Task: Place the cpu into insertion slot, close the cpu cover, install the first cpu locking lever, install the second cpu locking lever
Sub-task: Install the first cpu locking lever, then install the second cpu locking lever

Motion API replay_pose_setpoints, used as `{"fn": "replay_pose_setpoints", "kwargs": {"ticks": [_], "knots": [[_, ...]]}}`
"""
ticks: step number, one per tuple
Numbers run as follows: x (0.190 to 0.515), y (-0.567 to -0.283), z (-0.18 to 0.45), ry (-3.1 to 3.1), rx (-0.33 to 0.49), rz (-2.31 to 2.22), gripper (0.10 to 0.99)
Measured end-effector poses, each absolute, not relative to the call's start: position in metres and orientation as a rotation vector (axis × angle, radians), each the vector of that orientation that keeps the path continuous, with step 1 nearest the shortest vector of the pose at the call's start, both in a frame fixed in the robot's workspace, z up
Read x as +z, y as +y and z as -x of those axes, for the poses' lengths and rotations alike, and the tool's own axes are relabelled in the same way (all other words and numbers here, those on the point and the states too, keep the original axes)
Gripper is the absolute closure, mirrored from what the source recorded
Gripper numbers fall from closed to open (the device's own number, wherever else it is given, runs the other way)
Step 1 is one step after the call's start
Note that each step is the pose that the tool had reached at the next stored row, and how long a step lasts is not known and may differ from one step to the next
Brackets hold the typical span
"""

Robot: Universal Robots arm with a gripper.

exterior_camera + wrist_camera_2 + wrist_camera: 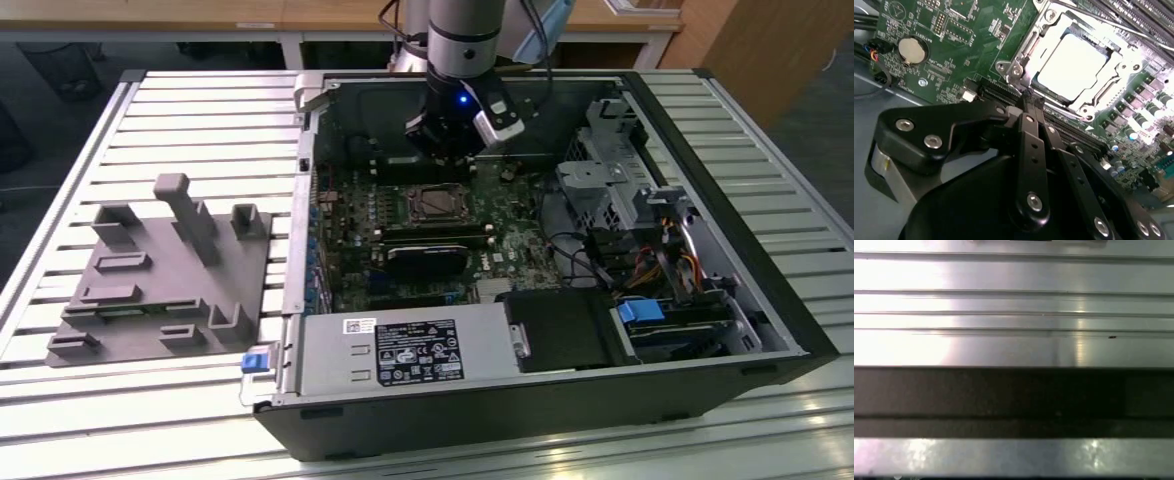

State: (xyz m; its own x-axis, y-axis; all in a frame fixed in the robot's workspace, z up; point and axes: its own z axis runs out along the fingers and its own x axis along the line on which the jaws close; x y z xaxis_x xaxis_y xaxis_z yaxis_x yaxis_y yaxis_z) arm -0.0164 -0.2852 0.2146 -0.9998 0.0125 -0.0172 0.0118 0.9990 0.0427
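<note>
A slatted metal table (200,110) is filling most of the exterior view, carrying an open black computer case (561,400) at centre and right and a grey moulded fixture (167,275) at lower left. Inside the case, a green motherboard (354,265) is lying flat, with a power supply (400,350) bearing a white label, too small to read, at lower centre, and drive cages with coloured cables crowding the right. The gripper (447,150) is hanging at upper centre, just above the board; in the second wrist view its fingers (1030,145) are sitting pressed together, holding nothing. The cpu (1071,62) is lying in the insertion slot (437,203), the cpu cover (1054,30) framing it, a coin cell (912,50) at upper left.
</note>
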Motion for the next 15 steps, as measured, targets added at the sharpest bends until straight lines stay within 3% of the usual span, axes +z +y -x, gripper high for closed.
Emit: {"fn": "replay_pose_setpoints", "kwargs": {"ticks": [15], "knots": [[0.2146,-0.2887,0.0152,3.123,0.066,-0.019,0.980]]}}
